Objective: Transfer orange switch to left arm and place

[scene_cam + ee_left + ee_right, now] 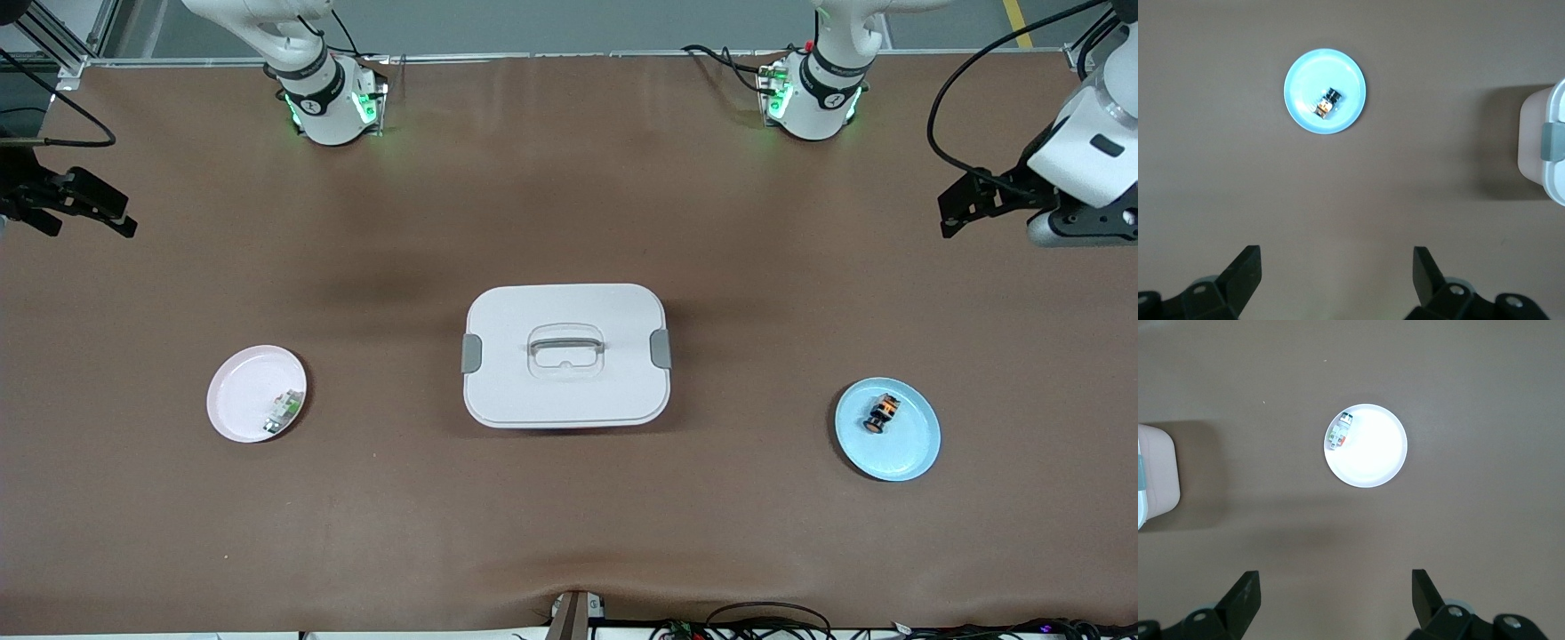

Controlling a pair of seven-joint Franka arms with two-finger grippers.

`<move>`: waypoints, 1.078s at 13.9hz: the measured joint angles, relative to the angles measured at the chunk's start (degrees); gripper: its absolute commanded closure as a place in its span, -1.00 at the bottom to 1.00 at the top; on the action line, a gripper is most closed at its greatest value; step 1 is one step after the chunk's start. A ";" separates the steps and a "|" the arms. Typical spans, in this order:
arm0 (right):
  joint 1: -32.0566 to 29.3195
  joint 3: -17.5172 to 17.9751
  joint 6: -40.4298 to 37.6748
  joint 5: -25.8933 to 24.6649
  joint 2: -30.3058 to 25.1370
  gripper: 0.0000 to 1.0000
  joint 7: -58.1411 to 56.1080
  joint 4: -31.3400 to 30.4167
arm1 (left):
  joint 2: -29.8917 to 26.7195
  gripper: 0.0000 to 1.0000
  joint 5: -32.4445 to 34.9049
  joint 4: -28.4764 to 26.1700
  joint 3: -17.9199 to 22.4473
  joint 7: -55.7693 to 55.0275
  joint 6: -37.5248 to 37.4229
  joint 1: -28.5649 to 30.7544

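The tiny black cylindrical orange switch (881, 413) with its orange button end lies on its side on the round light-blue plate (911, 449), toward the left arm's end of the brown table (569, 533). Its markings are too small to read. The large white rounded-rectangular plastic box (565, 391), with grey side latches and a recessed grey handle, sits mid-table, well apart from both plates; each wrist view catches only one cut-off edge of it. Toward the right arm's end, a round pink plate (240, 400) holds a small white-and-green component (282, 412) at its rim. The left gripper (960, 209) hangs high over the table's left-arm end, fingers (1245, 270) spread wide, holding nothing. The right gripper (84, 209), partly cut off at the frame edge, hangs over the right-arm end, fingers (1245, 590) likewise wide apart and empty.
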 measured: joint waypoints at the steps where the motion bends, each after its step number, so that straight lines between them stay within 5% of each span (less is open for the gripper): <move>1: 0.00 0.00 -0.05 0.00 0.03 -1.00 -0.14 0.00 | -1.13 -1.00 -0.20 -0.96 0.25 -0.35 -0.01 0.00; 10: -0.08 -0.37 -0.07 0.00 0.19 -1.00 -0.36 0.06 | -5.56 -1.00 -0.44 -3.46 0.48 0.74 -1.15 -0.28; 15: -0.15 -0.46 -0.07 0.00 0.20 -1.00 -0.36 0.33 | -2.46 -1.00 -0.92 2.84 0.80 0.76 -7.35 -0.20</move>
